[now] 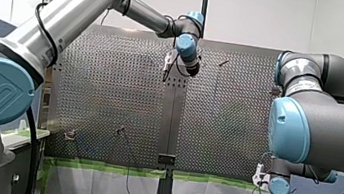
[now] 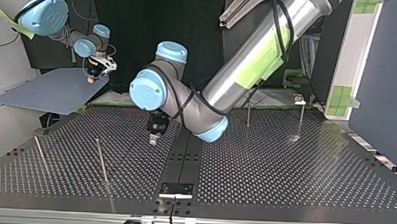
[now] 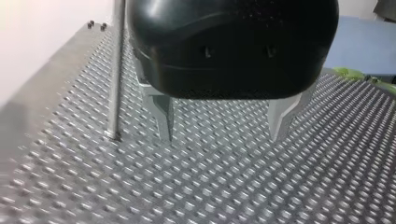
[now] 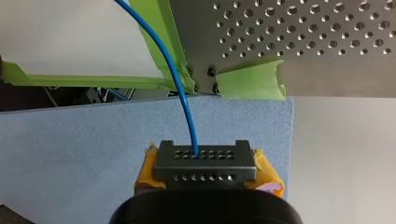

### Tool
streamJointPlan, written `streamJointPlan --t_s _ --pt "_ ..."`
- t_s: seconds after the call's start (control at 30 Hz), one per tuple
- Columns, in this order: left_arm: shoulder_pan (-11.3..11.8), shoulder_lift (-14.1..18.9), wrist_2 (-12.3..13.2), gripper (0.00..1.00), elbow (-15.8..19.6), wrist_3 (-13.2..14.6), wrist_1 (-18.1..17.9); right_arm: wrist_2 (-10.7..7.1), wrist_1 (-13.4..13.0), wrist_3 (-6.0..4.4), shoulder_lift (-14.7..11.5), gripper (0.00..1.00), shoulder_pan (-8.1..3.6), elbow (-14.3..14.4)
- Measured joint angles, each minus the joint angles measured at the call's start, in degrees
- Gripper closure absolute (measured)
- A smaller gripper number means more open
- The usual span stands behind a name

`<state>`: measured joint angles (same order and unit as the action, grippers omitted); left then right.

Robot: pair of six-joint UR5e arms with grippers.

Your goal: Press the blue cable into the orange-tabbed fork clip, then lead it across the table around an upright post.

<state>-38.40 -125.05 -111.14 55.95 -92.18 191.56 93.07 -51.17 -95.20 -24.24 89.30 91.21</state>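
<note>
The blue cable (image 4: 186, 105) runs from the table's taped corner down into my right gripper (image 4: 198, 156), which is shut on it between yellow pads. That gripper (image 2: 91, 74) hangs off the table over a blue-grey sheet at the top view's left. My left gripper (image 3: 223, 135) stands open just above the perforated plate, its metal fingers (image 3: 161, 116) bare, with an upright post (image 3: 116, 70) close beside one finger. In the top view my left gripper (image 2: 154, 136) is near the table's middle. A small clip (image 2: 298, 99) sits at the far right; its colour is unclear.
More thin upright posts (image 2: 102, 161) (image 2: 40, 154) (image 2: 248, 113) stand on the plate. A black strip with a bracket (image 2: 176, 189) runs down the table's middle. Green tape (image 4: 252, 79) lines the table edge beside the blue-grey sheet (image 2: 52, 92).
</note>
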Motion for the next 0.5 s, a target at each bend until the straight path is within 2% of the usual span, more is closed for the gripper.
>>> streamJointPlan --t_s 0.2,0.5 --pt "-1.01 2.48 -0.27 0.00 -2.11 -0.38 1.76 0.01 0.01 0.00 0.01 1.00 0.20 -0.01" --pt "-2.64 2.84 -0.06 0.00 -6.60 -1.10 6.02 -0.06 0.01 -0.10 0.01 1.00 0.30 -0.08"
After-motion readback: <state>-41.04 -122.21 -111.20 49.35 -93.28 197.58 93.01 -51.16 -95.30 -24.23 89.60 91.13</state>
